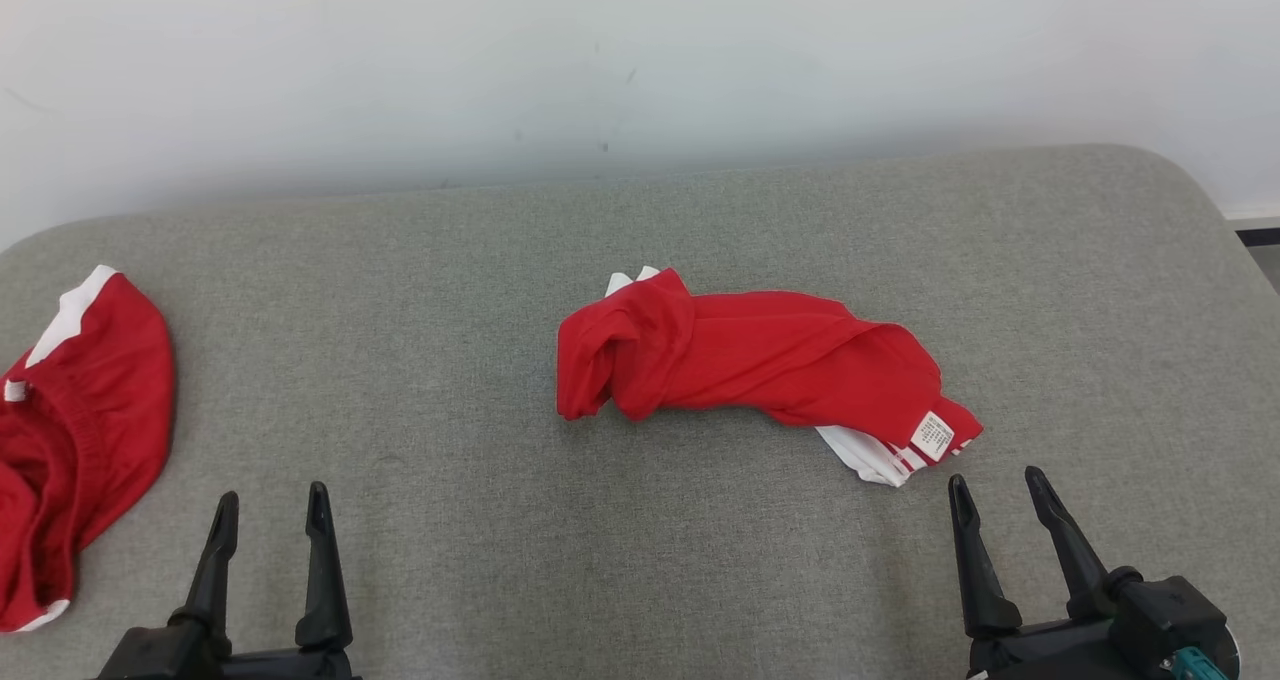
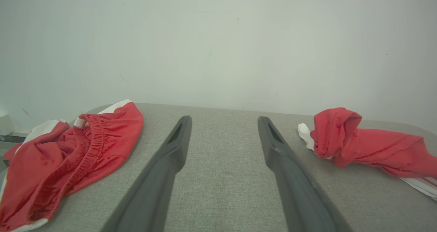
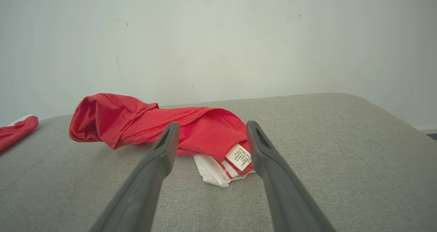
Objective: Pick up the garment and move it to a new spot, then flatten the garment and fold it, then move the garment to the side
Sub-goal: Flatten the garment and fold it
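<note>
A crumpled red garment (image 1: pixel 750 360) with white trim and a white care label lies bunched in the middle of the grey padded table (image 1: pixel 480 290). My right gripper (image 1: pixel 995 485) stands open just in front of its labelled right end, not touching it. In the right wrist view the garment (image 3: pixel 191 129) lies right past the open right gripper (image 3: pixel 211 126). My left gripper (image 1: pixel 272 505) is open at the lower left over bare fabric. In the left wrist view the left gripper (image 2: pixel 223 119) points at bare table, with the garment (image 2: pixel 358 146) off to its right.
A second red piece of clothing with white trim and an elastic waistband (image 1: pixel 70 430) lies at the table's left edge, left of my left gripper, also seen as red shorts (image 2: pixel 68 157). A pale wall (image 1: pixel 640 60) rises behind the table. The table's right corner is rounded.
</note>
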`<state>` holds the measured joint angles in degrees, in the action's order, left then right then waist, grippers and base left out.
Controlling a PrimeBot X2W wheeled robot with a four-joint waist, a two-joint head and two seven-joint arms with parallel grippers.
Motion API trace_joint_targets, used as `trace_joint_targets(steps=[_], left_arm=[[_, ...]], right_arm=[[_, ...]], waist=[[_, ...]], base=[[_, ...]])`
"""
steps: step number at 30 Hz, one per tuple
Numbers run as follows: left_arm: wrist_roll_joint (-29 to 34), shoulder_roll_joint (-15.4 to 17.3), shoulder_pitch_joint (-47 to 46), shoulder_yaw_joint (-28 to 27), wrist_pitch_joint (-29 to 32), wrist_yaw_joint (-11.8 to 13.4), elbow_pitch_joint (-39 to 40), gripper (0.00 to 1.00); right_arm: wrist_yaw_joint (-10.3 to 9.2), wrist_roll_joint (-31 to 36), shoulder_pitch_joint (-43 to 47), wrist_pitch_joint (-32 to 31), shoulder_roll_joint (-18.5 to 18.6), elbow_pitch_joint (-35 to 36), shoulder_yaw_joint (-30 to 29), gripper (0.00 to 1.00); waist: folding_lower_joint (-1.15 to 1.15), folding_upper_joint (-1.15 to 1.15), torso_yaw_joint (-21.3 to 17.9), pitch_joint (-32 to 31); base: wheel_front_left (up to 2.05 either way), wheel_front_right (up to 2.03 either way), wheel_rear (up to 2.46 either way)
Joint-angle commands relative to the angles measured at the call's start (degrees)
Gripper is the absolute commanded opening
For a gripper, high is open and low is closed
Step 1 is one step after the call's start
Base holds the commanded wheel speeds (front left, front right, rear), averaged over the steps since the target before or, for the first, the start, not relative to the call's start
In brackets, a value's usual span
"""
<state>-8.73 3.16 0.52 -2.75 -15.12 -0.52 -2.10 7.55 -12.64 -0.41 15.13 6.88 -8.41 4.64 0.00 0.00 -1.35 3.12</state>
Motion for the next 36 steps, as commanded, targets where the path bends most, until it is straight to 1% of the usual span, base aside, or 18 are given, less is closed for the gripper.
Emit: trace_joint_targets(steps=[1,11,17,22,29,31,33,36], left_arm=[[0.49,-0.09,0.55,-0.26,-0.05,-0.09,0.02,1.0],[1.19,-0.27,-0.1,-0.49,-0.05,-0.34,-0.13,1.0],[0.34,-0.28,-1.22,0.97,-0.05,0.21,0.13,1.0],[0.3,-0.27,-1.95,2.36,-0.05,0.63,0.52,1.0],[0.03,-0.27,-3.63,4.8,-0.05,1.41,0.49,1.0],[-0.24,-0.27,-3.91,5.8,-0.05,1.93,0.67,1.0],[-0.35,-0.25,-4.12,6.1,-0.05,1.97,0.58,1.0],[-0.44,-0.27,-5.01,6.8,-0.05,1.94,0.04,1.0]], right_arm=[[-0.12,0.08,0.24,0.04,0.16,-0.06,-0.13,1.0],[-0.12,0.25,0.06,0.04,-0.09,-0.86,-0.6,1.0],[-0.13,0.88,-1.27,0.03,1.09,-3.33,-1.47,1.0],[-0.12,1.02,-4.74,0.03,2.49,-9.13,-1.3,1.0],[-0.13,0.38,-10.85,0.03,3.99,-20.63,-0.57,1.0],[-0.13,-0.13,-12.56,0.03,3.75,-23.11,-0.51,1.0],[-0.12,-0.39,-13.24,0.03,3.78,-24.47,-0.61,1.0],[-0.12,-1.35,-15.45,0.03,3.69,-28.55,-0.86,1.0]], waist=[[0.0,0.0,0.03,0.01],[0.0,0.0,0.2,0.16],[0.0,0.0,1.4,1.06],[0.0,0.0,2.76,2.41],[0.0,0.0,5.38,4.93],[0.0,0.0,6.26,5.49],[0.0,0.0,6.61,5.75],[0.0,0.0,7.53,6.58]], base=[[0.0,0.0,0.0],[0.0,0.0,0.0],[0.0,0.0,0.0],[0.0,0.0,0.0],[0.0,0.0,0.0],[0.0,0.0,0.0],[0.0,0.0,0.0],[0.0,0.0,0.0]])
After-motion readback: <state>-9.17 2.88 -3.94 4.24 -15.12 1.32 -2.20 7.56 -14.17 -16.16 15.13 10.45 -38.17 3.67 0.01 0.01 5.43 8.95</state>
